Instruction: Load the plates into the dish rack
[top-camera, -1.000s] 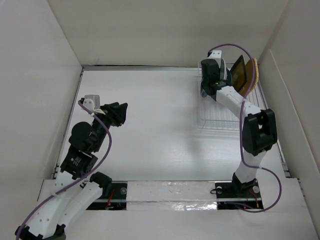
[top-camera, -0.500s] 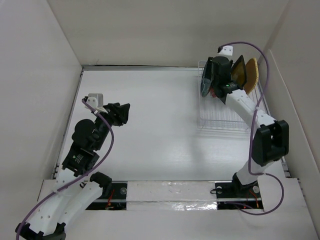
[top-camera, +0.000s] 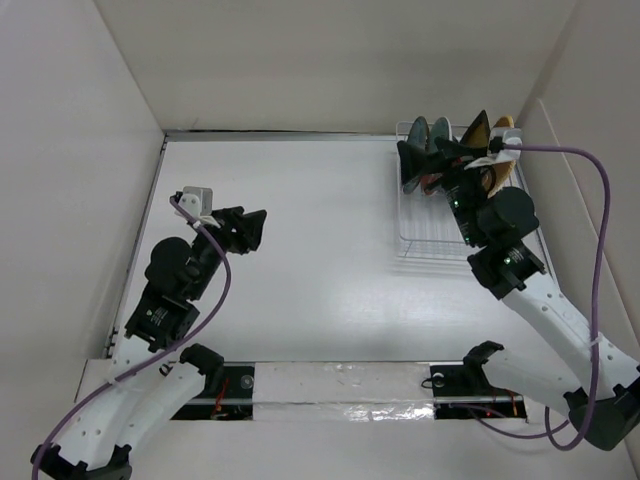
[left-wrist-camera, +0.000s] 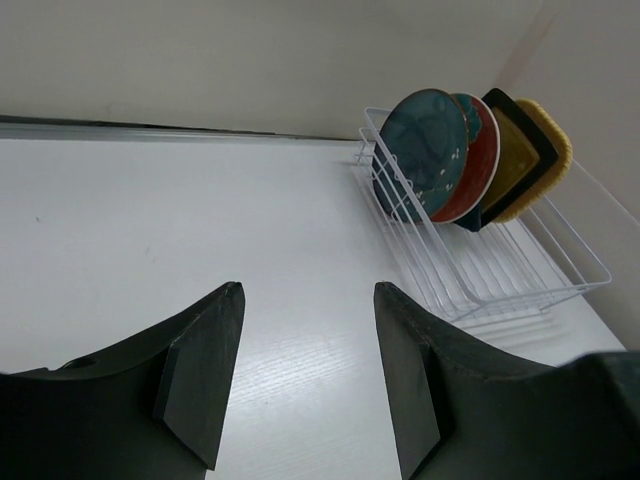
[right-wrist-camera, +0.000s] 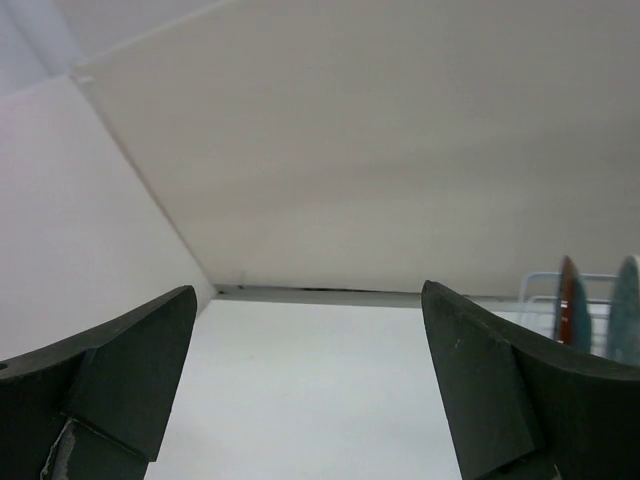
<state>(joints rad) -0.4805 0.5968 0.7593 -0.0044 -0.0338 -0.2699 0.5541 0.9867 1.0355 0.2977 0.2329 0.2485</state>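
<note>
Plates (left-wrist-camera: 470, 150) edge-on overhead, face-on left-wrist

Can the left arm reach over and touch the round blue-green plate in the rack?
Probably, but it's a stretch. Only bare white table lies between the open left gripper and the round teal-grey plate, the nearest one in the see-through wire rack.

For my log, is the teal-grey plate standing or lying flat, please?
Standing on edge, tilted: the left wrist view shows the teal-grey plate beside the red plate in the dish rack.
</note>
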